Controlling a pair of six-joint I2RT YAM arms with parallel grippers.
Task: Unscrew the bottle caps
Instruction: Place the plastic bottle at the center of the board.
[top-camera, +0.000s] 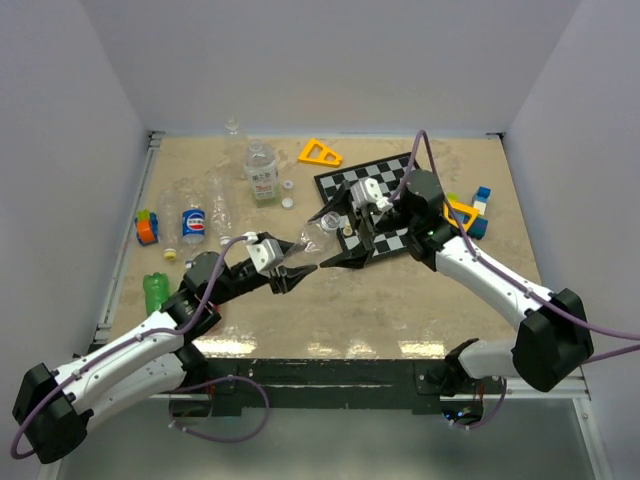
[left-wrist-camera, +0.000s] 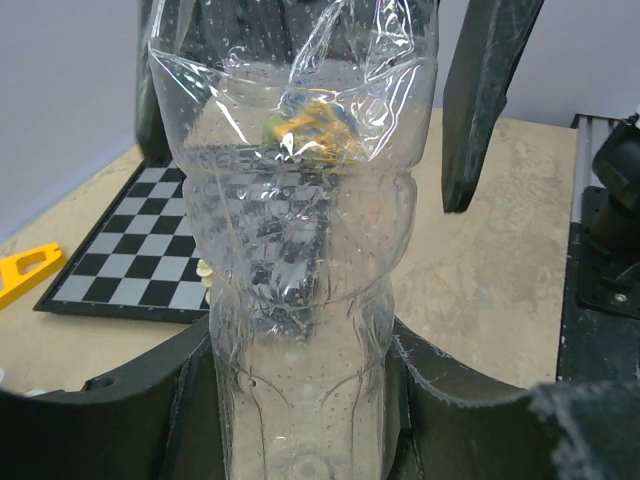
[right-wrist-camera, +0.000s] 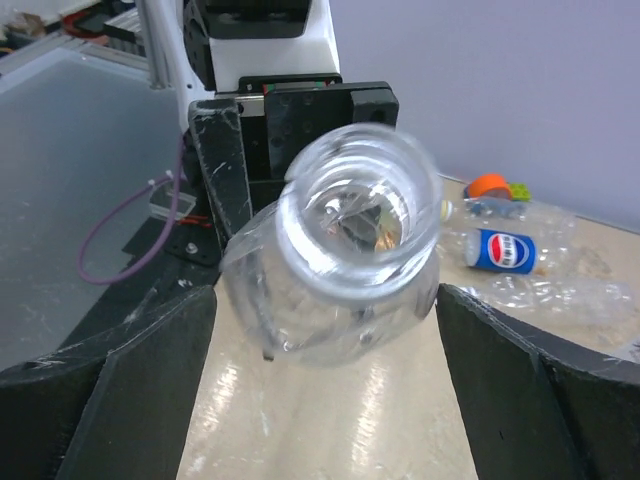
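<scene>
My left gripper (top-camera: 287, 268) is shut on the body of a clear unlabelled bottle (top-camera: 312, 247) and holds it tilted above the table. In the left wrist view the bottle (left-wrist-camera: 300, 300) fills the gap between the jaws of the left gripper (left-wrist-camera: 300, 410). My right gripper (top-camera: 338, 248) is open, with a jaw on each side of the bottle's neck and not touching it. In the right wrist view the bottle's mouth (right-wrist-camera: 358, 215) faces the camera, open, with no cap on it. The right gripper (right-wrist-camera: 325, 305) holds nothing. Loose white caps (top-camera: 288, 186) lie near a labelled bottle (top-camera: 262, 172).
A chessboard (top-camera: 395, 238) lies under the right arm. A cola-label bottle (top-camera: 194, 224), clear bottles (top-camera: 218, 203), a green bottle (top-camera: 155, 292) and a yellow cap (top-camera: 170, 255) lie at the left. A yellow triangle (top-camera: 320, 152) and blue blocks (top-camera: 481, 203) are at the back and right.
</scene>
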